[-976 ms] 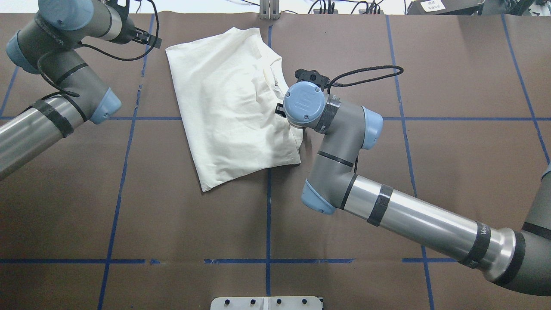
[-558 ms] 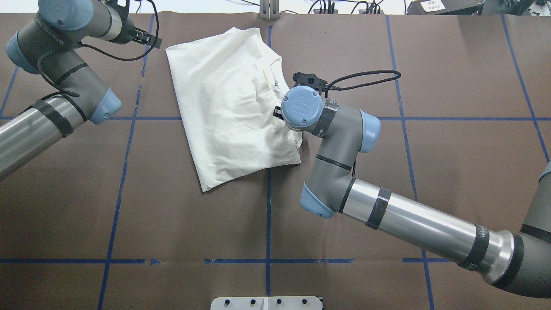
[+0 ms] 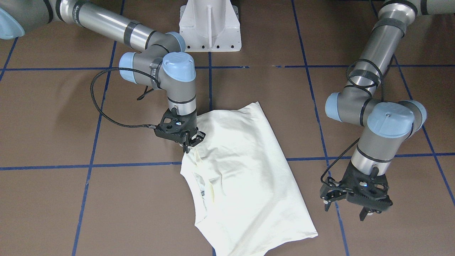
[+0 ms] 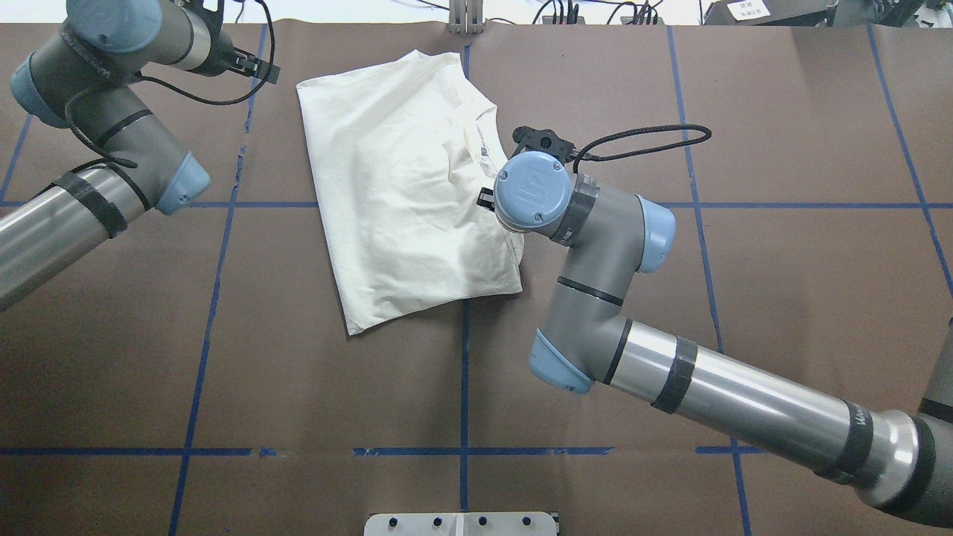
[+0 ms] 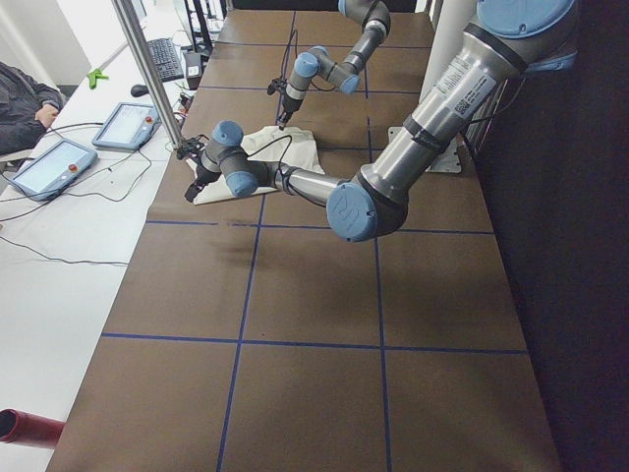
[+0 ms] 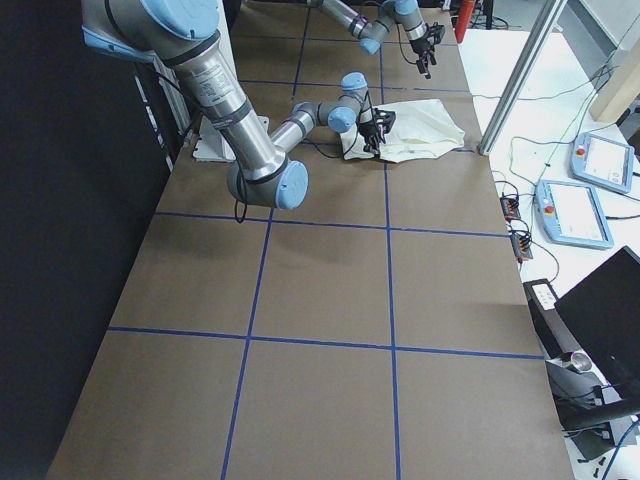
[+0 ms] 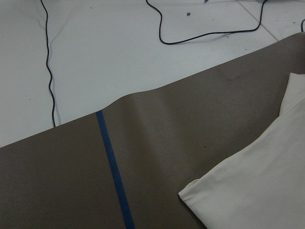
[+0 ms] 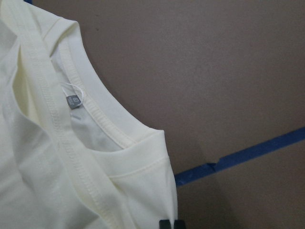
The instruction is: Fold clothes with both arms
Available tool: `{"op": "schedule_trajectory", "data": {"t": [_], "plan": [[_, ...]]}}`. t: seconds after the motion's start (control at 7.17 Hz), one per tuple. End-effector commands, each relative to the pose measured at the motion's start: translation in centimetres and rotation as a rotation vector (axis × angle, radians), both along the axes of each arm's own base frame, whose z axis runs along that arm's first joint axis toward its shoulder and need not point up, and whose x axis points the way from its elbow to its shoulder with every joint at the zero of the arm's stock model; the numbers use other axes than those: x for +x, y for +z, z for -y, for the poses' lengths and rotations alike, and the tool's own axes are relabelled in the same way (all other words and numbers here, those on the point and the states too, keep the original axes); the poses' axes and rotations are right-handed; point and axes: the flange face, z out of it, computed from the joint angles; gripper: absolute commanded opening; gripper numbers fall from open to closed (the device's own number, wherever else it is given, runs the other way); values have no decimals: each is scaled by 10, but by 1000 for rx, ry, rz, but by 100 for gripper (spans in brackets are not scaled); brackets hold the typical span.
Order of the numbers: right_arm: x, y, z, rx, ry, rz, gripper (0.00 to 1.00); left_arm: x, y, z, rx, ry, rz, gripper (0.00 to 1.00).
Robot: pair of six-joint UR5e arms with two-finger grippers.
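The cream T-shirt (image 4: 394,193) lies folded at the table's far middle, plain side up; its print is hidden. In the front-facing view my right gripper (image 3: 187,146) is shut on the shirt's (image 3: 241,170) edge beside the collar and lifts it slightly. The right wrist view shows the collar with a grey label (image 8: 72,101) and the closed fingertips (image 8: 165,224) on the cloth. My left gripper (image 3: 350,206) is open and empty, hovering over bare table just beside the shirt's far corner. The left wrist view shows that shirt corner (image 7: 252,191).
Brown paper with blue tape lines (image 4: 463,372) covers the table. The table's far edge (image 7: 157,90) is close behind the shirt, with cables beyond it. The white pedestal base (image 3: 209,25) stands at the robot's side. Tablets (image 5: 54,162) lie on a side table.
My right gripper first shifted slightly left, then moved right and toward the base, dragging the shirt a little to the right. The left arm has not moved.
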Motion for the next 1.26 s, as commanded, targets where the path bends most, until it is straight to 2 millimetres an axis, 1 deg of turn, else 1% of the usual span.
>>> {"op": "schedule_trajectory", "data": {"t": [0.0,0.14,0.28,0.42,0.56,0.7,0.84,0.98,1.12], "plan": [[17,19,-78,27,-5,13,0,1,-1,0,4,1,-2,100],[20,24,-102,39,-7,19,0,1,-1,-1,5,1,-3,100],[25,33,-114,42,-11,14,0,1,-2,-1,7,1,-5,100],[24,38,-118,64,-12,-4,99,0,-3,-1,9,1,-6,100],[31,27,-120,80,-20,16,100,0,-7,-2,13,-1,-12,100],[50,9,-126,146,-79,31,100,2,-21,-6,1,-17,-53,100],[75,15,-142,160,-133,45,100,29,-19,-36,-52,26,-119,100],[99,9,-152,167,-128,76,100,43,-28,-75,-82,44,-191,100],[111,4,-157,126,-84,125,100,48,-33,-120,-131,42,-271,100]]}}
